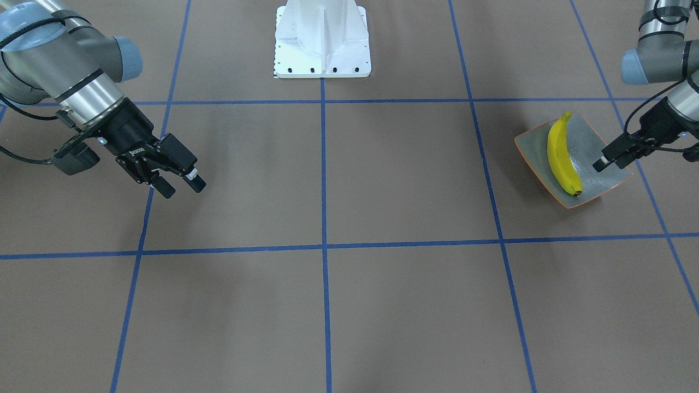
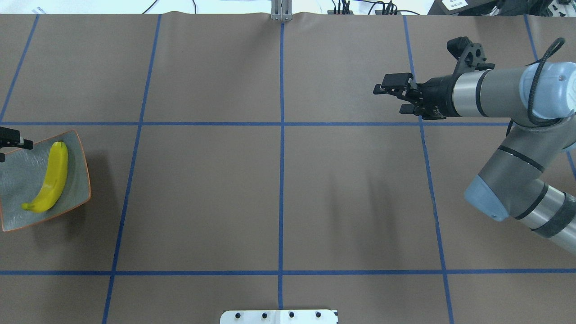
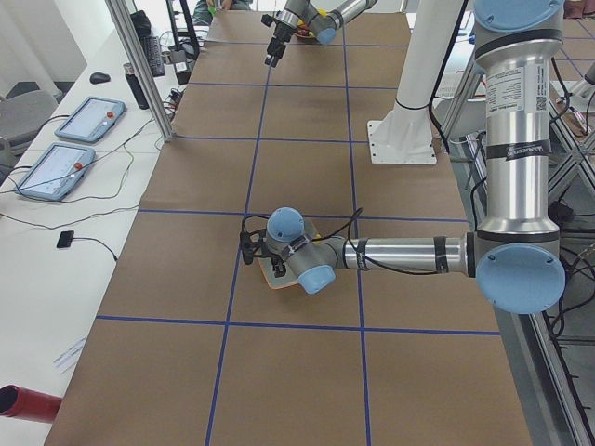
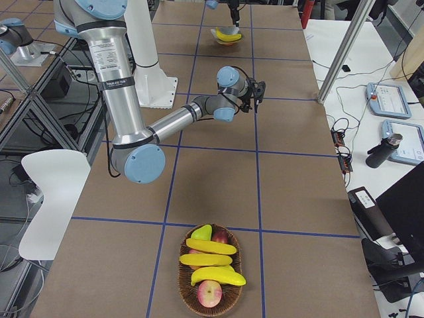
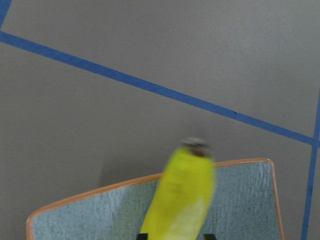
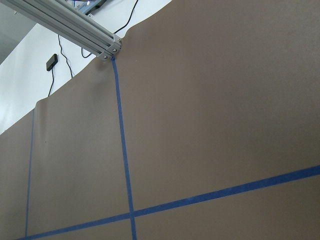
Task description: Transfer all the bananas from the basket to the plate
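L gripper (image 1: 606,159) hangs over plate (image 1: 600,136), jaws apart, empty. R gripper (image 1: 180,186) well off plate, likewise spread, empty. One banana (image 1: 562,155) lies on plate. Long axis runs rim to rim, dark tip at plate's rim away from robot, stem end just past opposite rim. Risk: next banana nudges it and it rolls off the curved plate. Rest in basket (image 4: 209,271), far from plate.

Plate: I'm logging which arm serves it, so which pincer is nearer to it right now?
Left. The left pincer hangs over the plate's edge, beside the banana lying on it. The right pincer is far off across the table, nowhere near it.
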`<state>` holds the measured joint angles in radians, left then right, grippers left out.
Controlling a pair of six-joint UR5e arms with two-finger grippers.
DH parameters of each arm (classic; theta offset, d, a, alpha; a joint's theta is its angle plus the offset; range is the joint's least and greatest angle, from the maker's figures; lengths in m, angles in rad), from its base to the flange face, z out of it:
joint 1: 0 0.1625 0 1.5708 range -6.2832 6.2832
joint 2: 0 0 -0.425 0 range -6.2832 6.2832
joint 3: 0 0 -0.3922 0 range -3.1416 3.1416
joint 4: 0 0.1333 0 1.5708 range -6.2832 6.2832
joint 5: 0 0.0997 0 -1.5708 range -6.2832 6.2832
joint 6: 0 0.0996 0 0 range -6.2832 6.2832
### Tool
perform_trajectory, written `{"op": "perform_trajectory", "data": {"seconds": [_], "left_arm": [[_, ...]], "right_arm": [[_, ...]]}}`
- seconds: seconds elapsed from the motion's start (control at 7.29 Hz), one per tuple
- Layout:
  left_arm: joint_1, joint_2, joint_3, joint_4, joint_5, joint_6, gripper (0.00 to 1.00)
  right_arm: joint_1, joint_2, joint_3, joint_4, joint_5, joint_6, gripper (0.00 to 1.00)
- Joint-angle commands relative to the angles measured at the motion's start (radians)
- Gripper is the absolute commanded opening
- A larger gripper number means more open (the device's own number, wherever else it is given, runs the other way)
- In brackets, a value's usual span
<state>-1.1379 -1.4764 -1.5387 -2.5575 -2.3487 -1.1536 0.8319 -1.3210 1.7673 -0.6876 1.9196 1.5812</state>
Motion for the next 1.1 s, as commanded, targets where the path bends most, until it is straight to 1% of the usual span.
{"op": "perform_trajectory", "data": {"seconds": [0.0,0.27,0.41,0.55,0.69,0.82,0.96], "left_arm": [[0.0,-0.015,-0.006,-0.001,-0.009,0.0,0.99],[-0.002,-0.045,-0.003,0.0,-0.004,-0.002,0.99],[-0.002,-0.057,0.0,0.0,-0.003,-0.002,0.99],[-0.002,-0.056,-0.001,0.0,-0.001,-0.003,0.99],[0.0,-0.059,0.002,0.0,0.002,-0.006,0.99],[0.0,-0.059,-0.001,-0.003,0.002,-0.008,0.99],[0.0,-0.059,0.002,-0.003,0.002,-0.008,0.99]], "right_arm": [[0.083,-0.059,-0.008,-0.001,0.053,-0.056,1.0],[0.22,-0.162,-0.058,0.005,0.168,-0.276,1.0],[0.313,-0.231,-0.099,-0.001,0.233,-0.414,1.0],[0.396,-0.286,-0.159,-0.035,0.254,-0.56,1.0],[0.496,-0.316,-0.223,-0.047,0.271,-0.754,1.0],[0.644,-0.311,-0.305,-0.099,0.388,-0.938,1.0],[0.752,-0.31,-0.346,-0.18,0.52,-1.065,1.0]]}}
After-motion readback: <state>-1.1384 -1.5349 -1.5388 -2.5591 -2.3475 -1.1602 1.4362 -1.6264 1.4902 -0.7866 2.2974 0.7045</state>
